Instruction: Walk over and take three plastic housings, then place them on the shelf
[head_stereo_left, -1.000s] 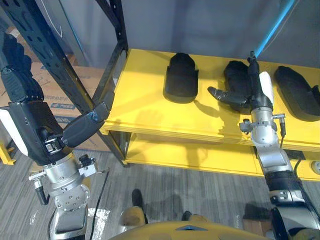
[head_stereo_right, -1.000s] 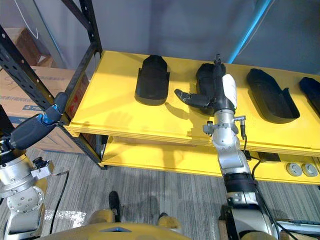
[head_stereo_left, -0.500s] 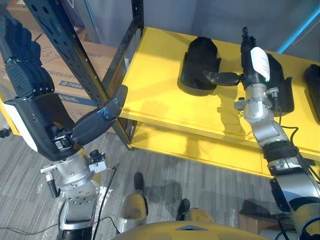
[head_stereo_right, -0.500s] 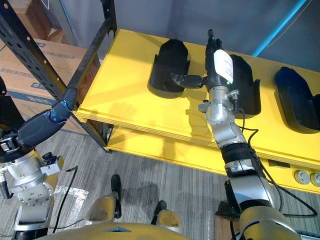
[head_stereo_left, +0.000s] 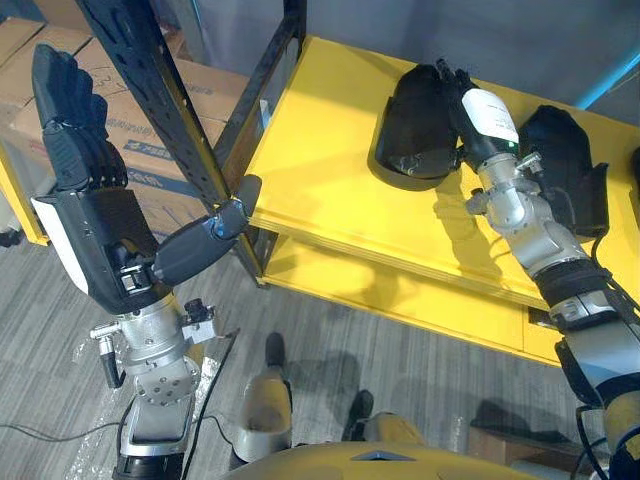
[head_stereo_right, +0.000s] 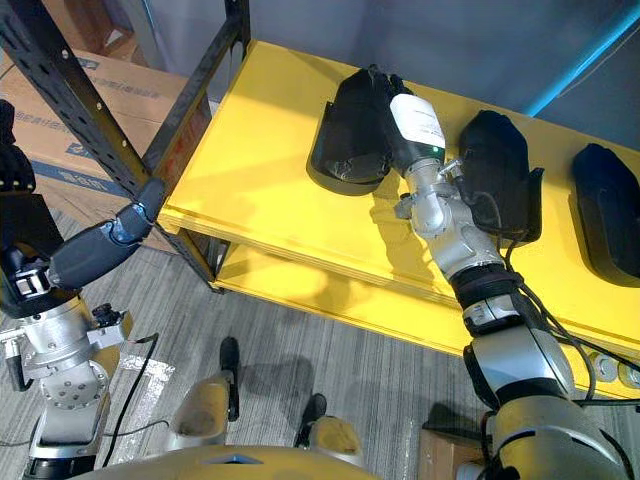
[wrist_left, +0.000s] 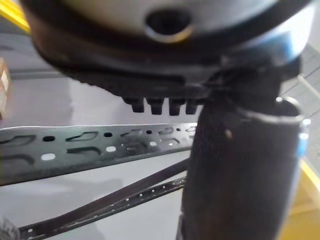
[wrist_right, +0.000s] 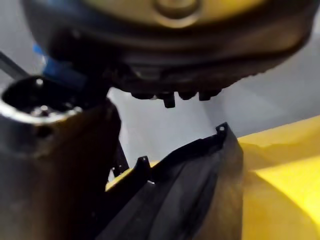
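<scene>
Three black plastic housings lie in a row on the yellow shelf board (head_stereo_left: 320, 170). The leftmost housing (head_stereo_left: 405, 140) (head_stereo_right: 345, 135) has my right hand (head_stereo_left: 478, 108) (head_stereo_right: 410, 115) lying along its right side, fingers straight over its top. In the right wrist view the housing's rim (wrist_right: 195, 195) stands just past my thumb (wrist_right: 50, 165). The middle housing (head_stereo_right: 500, 165) and the right one (head_stereo_right: 608, 210) lie untouched. My left hand (head_stereo_left: 90, 220) is raised at the left by the rack post, open and holding nothing, its thumb (wrist_left: 240, 170) standing out.
A black perforated rack post (head_stereo_left: 150, 90) and a diagonal brace (head_stereo_left: 270, 70) stand at the shelf's left end. Cardboard boxes (head_stereo_left: 205, 85) are stacked behind them. A lower yellow board (head_stereo_left: 400, 300) sits under the top one. Grey floor lies in front.
The camera has shifted towards the shelf. My right hand has gone from the middle housing leftwards onto the leftmost one. The left hand stays raised and open.
</scene>
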